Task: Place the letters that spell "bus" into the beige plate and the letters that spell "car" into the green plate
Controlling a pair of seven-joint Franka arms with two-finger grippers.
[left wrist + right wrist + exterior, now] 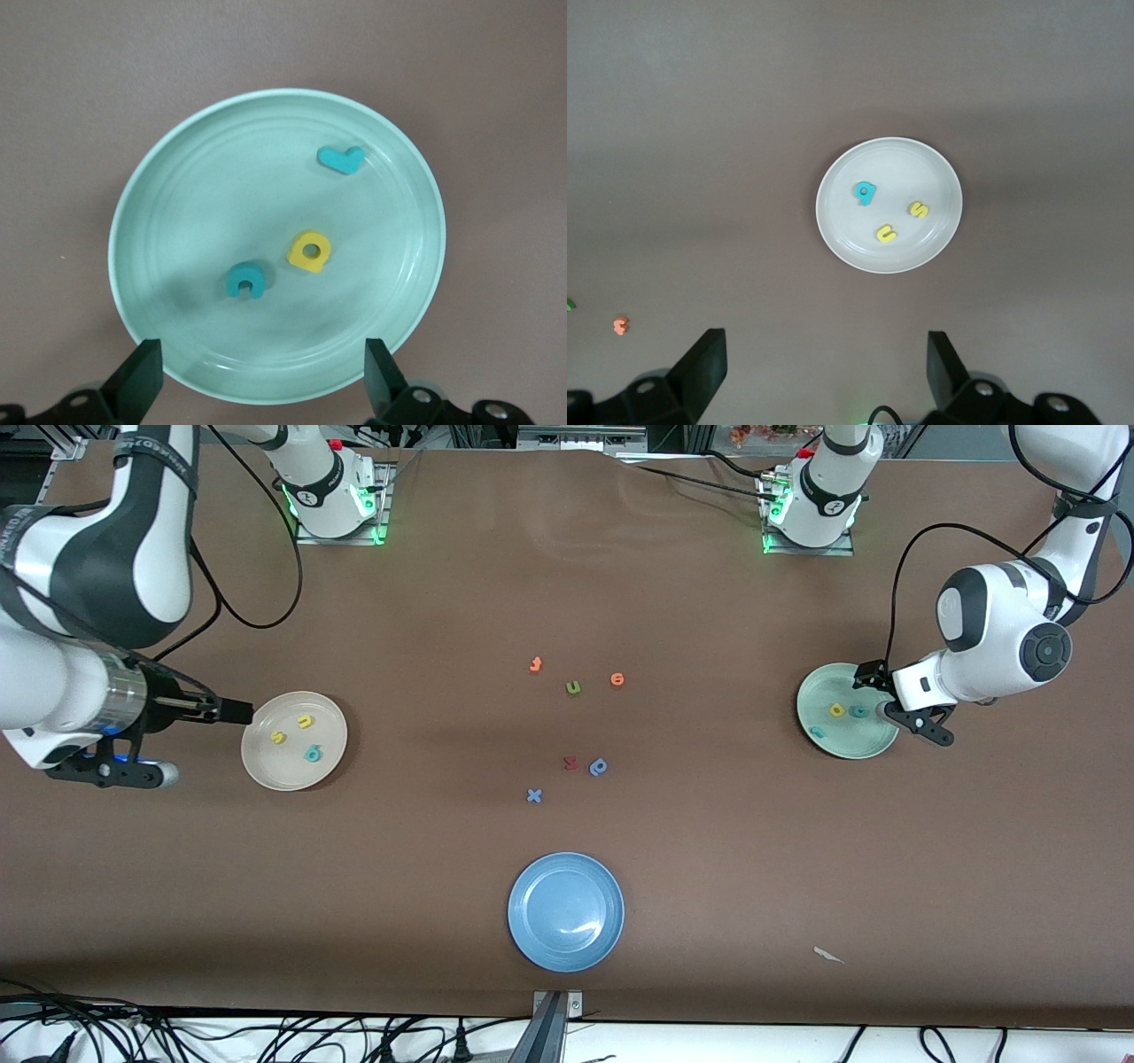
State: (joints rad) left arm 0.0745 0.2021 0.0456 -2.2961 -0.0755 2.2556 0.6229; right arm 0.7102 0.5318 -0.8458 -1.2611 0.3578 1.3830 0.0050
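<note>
The beige plate [266, 766] lies toward the right arm's end of the table. In it are a yellow "u" [305, 722], a yellow "s" [278, 737] and a teal "b" [313, 754]. My right gripper [208, 742] hangs open and empty over the table beside this plate [895, 164]. The green plate [850, 740] lies toward the left arm's end. It holds a yellow "a" [837, 710], a teal "c" [858, 711] and a teal "r" [817, 732]. My left gripper [264, 372] stands open and empty over that plate's rim [221, 195], with the "c" [245, 280] closest to it.
A blue plate [565, 911] sits near the front edge. Loose letters lie mid-table: an orange one [535, 664], an olive "u" [573, 687], another orange one [617, 679], a red one [570, 763], a blue "p" [599, 767] and a blue "x" [533, 795].
</note>
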